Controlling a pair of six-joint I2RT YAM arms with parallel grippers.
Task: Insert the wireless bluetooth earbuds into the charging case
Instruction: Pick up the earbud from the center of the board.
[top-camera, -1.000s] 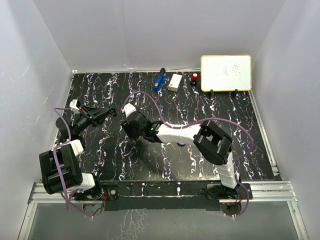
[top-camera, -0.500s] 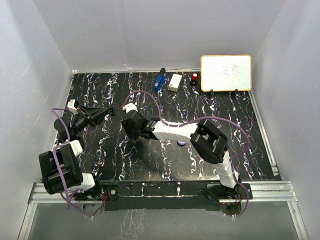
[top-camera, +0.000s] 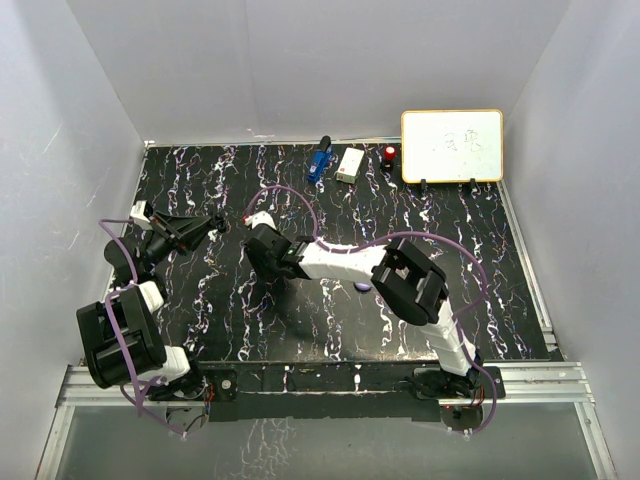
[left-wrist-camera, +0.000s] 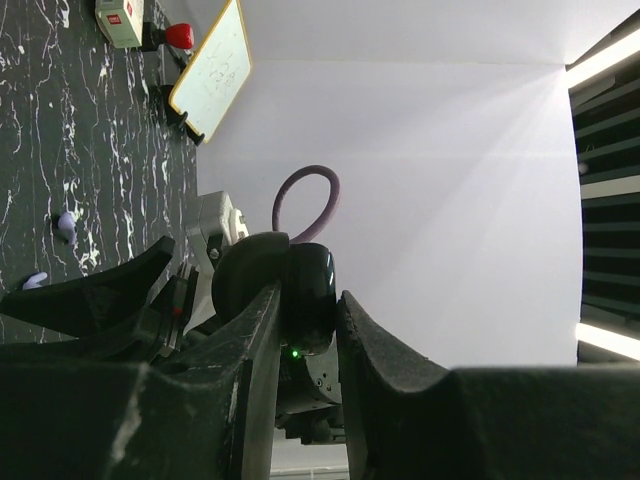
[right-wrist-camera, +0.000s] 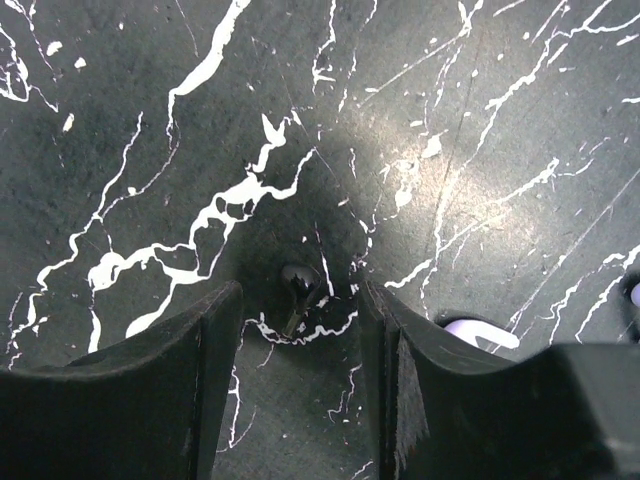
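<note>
The right arm (top-camera: 335, 262) has slid left. Its half-open jaws now sit around a black earbud (right-wrist-camera: 297, 284), ready to pinch, I think. The left jaws are shut.

Robot lab test cell: plain white enclosure walls (top-camera: 300, 60), black marbled table (top-camera: 500, 300), two robot arms (top-camera: 345, 262) mounted at aluminium rail (top-camera: 545, 378) near edge, whiteboard (top-camera: 452, 145) far right.

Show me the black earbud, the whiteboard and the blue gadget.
black earbud (right-wrist-camera: 297, 288): right wrist view, on its glossy dark body.
whiteboard (top-camera: 452, 146): top external view, middle of its white face.
blue gadget (top-camera: 319, 162): top external view, on its blue body.
</note>
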